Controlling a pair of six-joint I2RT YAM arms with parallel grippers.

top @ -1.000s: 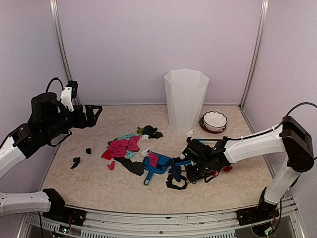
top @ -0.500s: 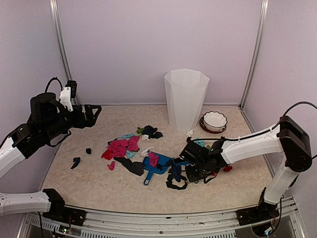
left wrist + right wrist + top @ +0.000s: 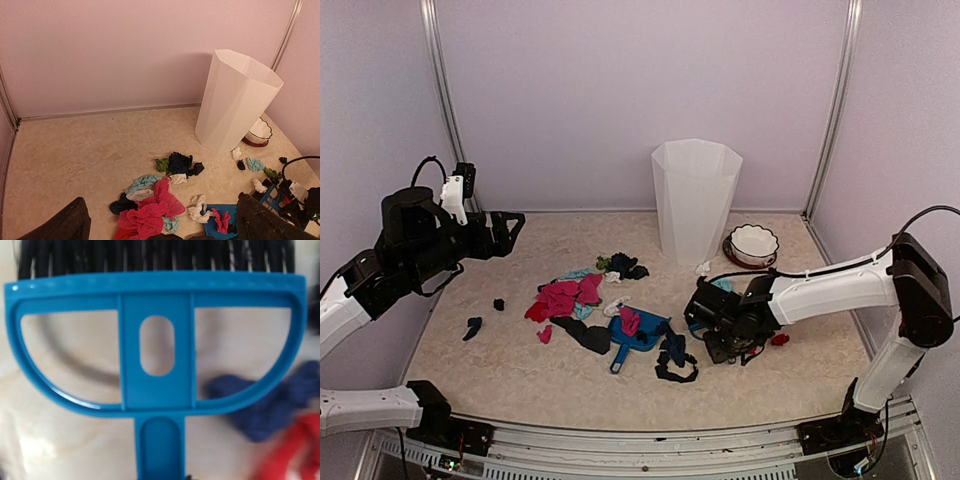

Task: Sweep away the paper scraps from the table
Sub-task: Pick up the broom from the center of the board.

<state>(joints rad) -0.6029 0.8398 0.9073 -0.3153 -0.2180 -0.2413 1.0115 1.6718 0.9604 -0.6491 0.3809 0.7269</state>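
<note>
1. The right gripper (image 3: 703, 320) has closed over the last second and crept slightly away from the dustpan (image 3: 638, 336). In its wrist view the brush (image 3: 156, 395) fills the frame, bristles at the far end and handle running back between the jaws. I read that as clamped on the brush handle, though the fingers themselves are out of shot.
2. The left gripper (image 3: 508, 232) hasn't moved. It hangs high off to the side with its jaws spread wide, holding nothing.
3. The scraps (image 3: 560, 297) haven't shifted.
   - The main pink and teal heap lies ahead of the right gripper, past the dustpan.
   - One pink bit sits on the dustpan.
   - A black strip lies just beside the right gripper, on its near side.
   - A red bit sits close behind the right gripper.
   - A dark clump lies further out toward the bin (image 3: 695, 200).
   - Two black bits lie below the left gripper, well apart from the heap.
4. In the right wrist view, a dark-blue bit and a red bit lie on the table (image 3: 520, 370) just right of the brush handle.
5. My read is that tool pickup is done and sweeping hasn't started, so almost all of the task remains.
6. The next step needs the bristles down on the table beyond the litter, then a drag toward the dustpan. The pan is loose with nothing bracing it, so the free left gripper may have to pin it.
7. Risk: the brush could twist in the grip once the bristles load up.
</note>
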